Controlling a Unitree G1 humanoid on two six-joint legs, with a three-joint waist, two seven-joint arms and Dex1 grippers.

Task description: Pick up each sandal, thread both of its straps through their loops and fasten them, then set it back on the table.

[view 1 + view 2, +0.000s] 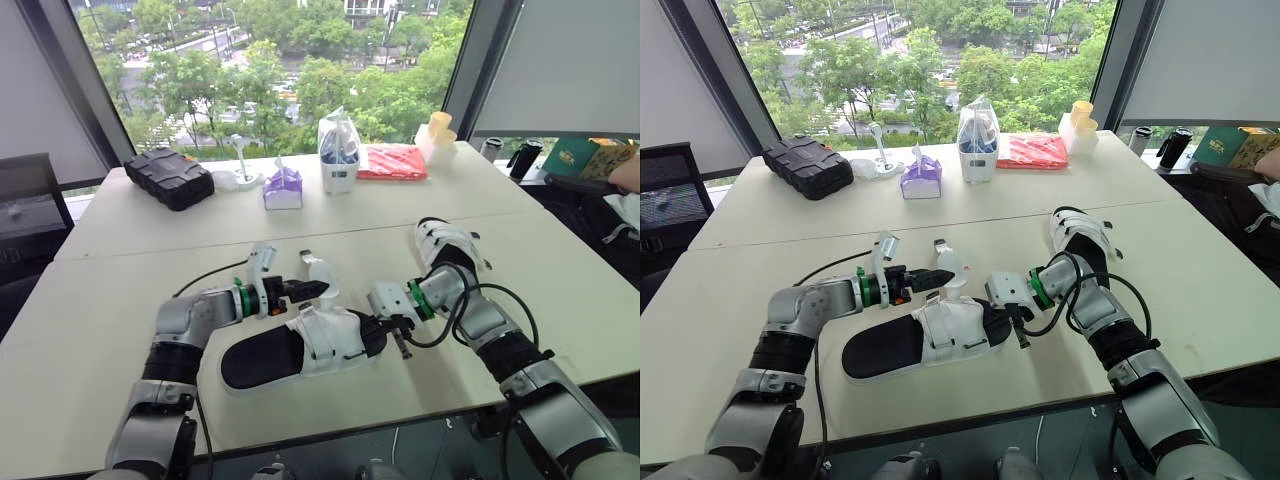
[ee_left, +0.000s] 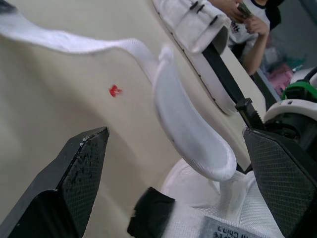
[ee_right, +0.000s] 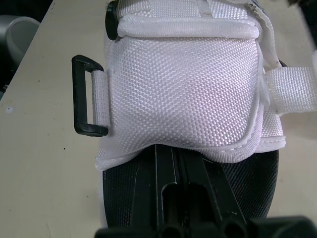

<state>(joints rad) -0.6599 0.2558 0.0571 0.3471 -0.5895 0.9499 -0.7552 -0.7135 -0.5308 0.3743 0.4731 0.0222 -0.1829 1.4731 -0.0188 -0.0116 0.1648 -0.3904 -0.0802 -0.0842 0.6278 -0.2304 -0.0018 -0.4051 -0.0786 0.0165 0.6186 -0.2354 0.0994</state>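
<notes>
Your head pair looks forward and down over the table (image 1: 100,300), both eyes sharing the near sandal (image 1: 260,360). Left wrist camera sits close beside its loose strap (image 2: 193,144); right wrist, close against its white upper (image 3: 183,94).

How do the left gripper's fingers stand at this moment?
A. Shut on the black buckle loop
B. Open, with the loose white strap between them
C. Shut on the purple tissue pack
B: in the left wrist view the left gripper has its fingers wide apart, and the white strap of the sandal lies between them.
</notes>
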